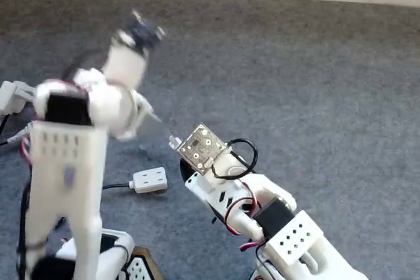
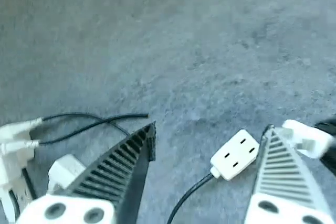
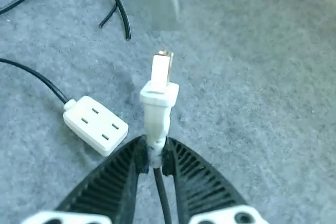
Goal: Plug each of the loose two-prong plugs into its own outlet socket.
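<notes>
1. Your right gripper (image 3: 154, 153) squeezes the white plug (image 3: 157, 98), with the prongs poking out past its fingertips.
2. Your left gripper (image 2: 210, 131) is spread wide and holds nothing; a white socket (image 2: 235, 155) lies between its fingers.

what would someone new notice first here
The right claw grips a white two-prong plug by its base, prongs pointing out over the grey carpet. Right beside it, a white outlet socket lies flat on the carpet. The left claw is wide open near that socket.
</notes>
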You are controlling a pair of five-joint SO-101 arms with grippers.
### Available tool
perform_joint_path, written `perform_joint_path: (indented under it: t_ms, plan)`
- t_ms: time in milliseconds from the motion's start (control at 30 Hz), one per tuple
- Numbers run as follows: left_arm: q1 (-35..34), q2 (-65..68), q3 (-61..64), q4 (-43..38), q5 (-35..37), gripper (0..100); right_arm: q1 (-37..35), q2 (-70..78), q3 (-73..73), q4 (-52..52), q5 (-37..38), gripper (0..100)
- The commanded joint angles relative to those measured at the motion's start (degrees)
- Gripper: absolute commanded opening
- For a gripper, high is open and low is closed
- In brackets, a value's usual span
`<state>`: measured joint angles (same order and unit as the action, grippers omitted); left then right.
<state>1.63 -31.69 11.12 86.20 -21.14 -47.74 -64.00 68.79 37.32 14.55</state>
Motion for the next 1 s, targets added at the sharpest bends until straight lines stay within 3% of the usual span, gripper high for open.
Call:
perform_joint_path:
  t_ms: [0,133,267,467,700,967]
  plan:
    - [3.7,-17.6,18.2,-11.5,-0.4,31,-0.6,-1.4,1.2,-1.2,-0.9,0.5]
    - [4.5,-29.9,29.1,-18.6,1.3,35,-1.5,-1.4,3.5,-3.1,-2.7,0.5]
    - [4.4,-36.4,34.4,-20.7,1.8,35,-1.5,-1.4,3.7,-3.1,-2.8,0.5]
    - [3.9,-37.2,41.3,-22.7,1.8,35,-1.1,-1.7,2.5,-1.0,-3.0,0.5]
    - [0.2,-37.4,53.1,-32.3,1.8,35,-5.8,-1.7,-10.8,12.1,-3.3,0.5]
    - [0.7,-37.5,56.3,-33.3,1.8,35,-5.8,-1.6,-19.9,17.9,-2.1,0.5]
